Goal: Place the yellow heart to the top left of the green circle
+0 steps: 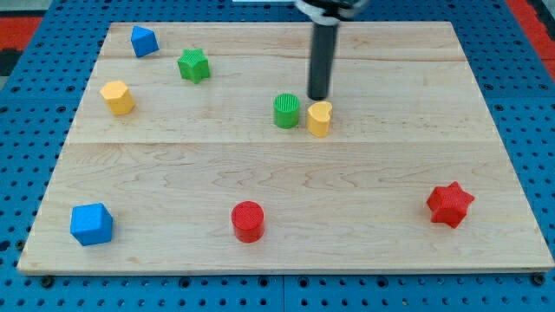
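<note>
Heart sits just beside the green circle, on the circle's right and about touching it, so the goal spot at the circle's top left is not reached yet. Our tip is just above the heart, right at its top edge, contact too close to call. No pincer on this rig, only a rod, so wide or narrow does not apply and nothing is held. For the step in hand we judge the heart has to travel around the circle's top, not through it: get our tip to the heart's right or lower right side, push up past the circle's top edge, then leftward, short strokes, keeping the line of push through the heart's middle so it does not spin off. Risk: a push straight left shoves the circle along too. Other blocks lie well apart from the circle: green star, yellow block, two blue blocks, red cylinder, red star. Rod's grey-white mount is cut off at the view's top; rest of the arm not seen. Yellow block's shape hard to make out.
</note>
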Robot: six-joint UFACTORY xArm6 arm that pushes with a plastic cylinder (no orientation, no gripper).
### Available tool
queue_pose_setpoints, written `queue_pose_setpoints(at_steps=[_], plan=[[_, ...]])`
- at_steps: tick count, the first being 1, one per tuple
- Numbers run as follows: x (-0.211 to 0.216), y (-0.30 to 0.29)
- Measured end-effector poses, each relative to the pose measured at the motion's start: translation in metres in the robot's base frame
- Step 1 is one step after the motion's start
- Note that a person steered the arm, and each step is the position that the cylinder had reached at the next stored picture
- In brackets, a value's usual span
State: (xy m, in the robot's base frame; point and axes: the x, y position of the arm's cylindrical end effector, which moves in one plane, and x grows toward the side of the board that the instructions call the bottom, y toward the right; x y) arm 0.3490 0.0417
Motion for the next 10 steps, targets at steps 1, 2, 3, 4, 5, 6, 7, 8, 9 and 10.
queue_pose_setpoints(at_steps=[1, 2, 3, 4, 5, 6, 7, 8, 9, 10], plan=[[0.022, 0.065], [0.115, 0.076], [0.133, 0.033], [0.061, 0.032], [-0.002, 0.031], [-0.032, 0.04], [0.013, 0.103], [0.053, 0.059], [0.047, 0.018], [-0.001, -0.024]])
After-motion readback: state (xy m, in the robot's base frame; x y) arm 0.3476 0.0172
